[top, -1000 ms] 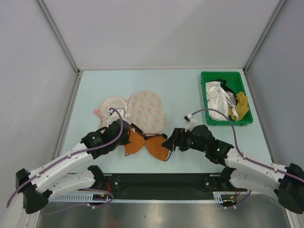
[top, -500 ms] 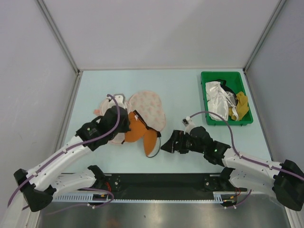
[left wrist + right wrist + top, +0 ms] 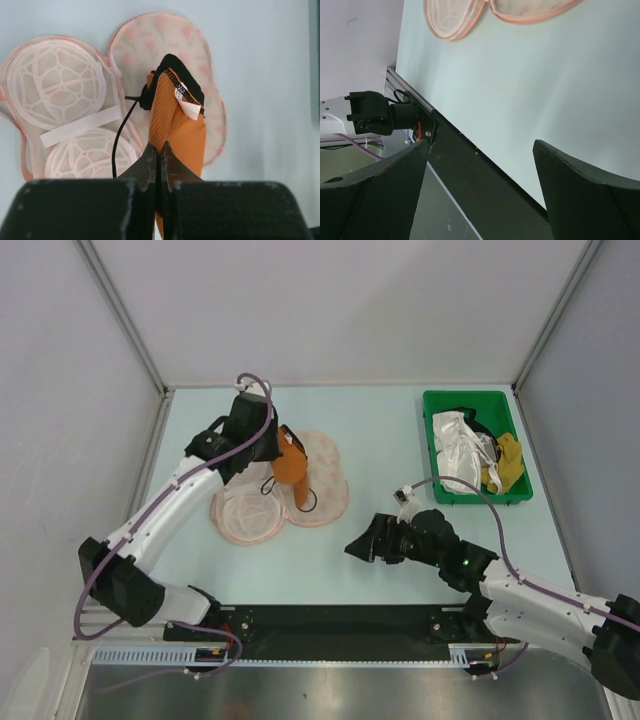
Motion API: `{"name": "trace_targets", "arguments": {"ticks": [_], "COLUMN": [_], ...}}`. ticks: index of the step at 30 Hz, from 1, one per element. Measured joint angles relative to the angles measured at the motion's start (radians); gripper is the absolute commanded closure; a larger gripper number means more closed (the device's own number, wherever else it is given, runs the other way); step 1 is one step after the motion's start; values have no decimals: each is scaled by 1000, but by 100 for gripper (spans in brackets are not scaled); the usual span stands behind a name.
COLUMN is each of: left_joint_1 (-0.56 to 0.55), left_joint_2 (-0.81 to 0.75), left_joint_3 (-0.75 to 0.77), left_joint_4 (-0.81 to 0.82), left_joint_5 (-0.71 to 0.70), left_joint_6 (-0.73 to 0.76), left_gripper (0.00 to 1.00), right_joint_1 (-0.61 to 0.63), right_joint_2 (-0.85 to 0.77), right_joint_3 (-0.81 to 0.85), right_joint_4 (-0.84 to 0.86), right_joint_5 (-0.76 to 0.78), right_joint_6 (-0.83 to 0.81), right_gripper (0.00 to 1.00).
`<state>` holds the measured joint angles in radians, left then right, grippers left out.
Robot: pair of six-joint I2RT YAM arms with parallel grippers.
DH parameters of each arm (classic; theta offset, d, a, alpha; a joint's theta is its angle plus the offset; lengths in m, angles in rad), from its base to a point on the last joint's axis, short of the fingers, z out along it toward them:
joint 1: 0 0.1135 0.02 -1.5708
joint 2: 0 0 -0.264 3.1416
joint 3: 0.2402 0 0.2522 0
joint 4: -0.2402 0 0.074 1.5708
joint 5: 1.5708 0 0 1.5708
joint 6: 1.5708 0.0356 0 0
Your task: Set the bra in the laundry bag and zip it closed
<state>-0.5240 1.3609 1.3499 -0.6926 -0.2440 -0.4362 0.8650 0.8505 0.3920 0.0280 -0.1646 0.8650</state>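
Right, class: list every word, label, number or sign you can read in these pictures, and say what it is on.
White tag on the bra: tiny dark print, too small to read.
White strip inside the laundry bag: no print visible.
No other text can be read in any view.

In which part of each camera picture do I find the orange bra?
Top external: bra left of centre, held by the left gripper over the laundry bag.
Left wrist: bra at centre, above the shut jaws.
Right wrist: not in it.
Shared landmark: the laundry bag, seen in all three.
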Motion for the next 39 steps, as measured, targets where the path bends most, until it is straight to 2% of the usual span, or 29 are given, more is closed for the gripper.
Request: {"name": "trace_targets", "arguments": {"ticks": [7, 13, 25, 29, 39], "left_joint_1": [98, 201, 309, 311, 311], "left_joint_2": [144, 252, 264, 153, -304], "left_joint_3": [113, 216, 211, 47, -568], "left_joint_4": [2, 6, 56, 100, 179], "left_joint_5": [29, 29, -60, -115, -135], "left_joint_6": [-20, -93, -225, -280, -467], "left_gripper": [100, 100, 100, 100, 99], "right_joint_1": [-26, -38, -45, -49, -50], "right_joint_2": [-42, -47, -48, -36, 79], "right_joint_3": [-24, -33, -57, -68, -78], "right_joint_4": [-52, -70, -74, -54, 29], "right_joint_5": [10, 10, 5, -3, -40], "right_joint_6": [0, 0, 0, 0, 15], "right_gripper": [9, 9, 9, 9, 9]}}
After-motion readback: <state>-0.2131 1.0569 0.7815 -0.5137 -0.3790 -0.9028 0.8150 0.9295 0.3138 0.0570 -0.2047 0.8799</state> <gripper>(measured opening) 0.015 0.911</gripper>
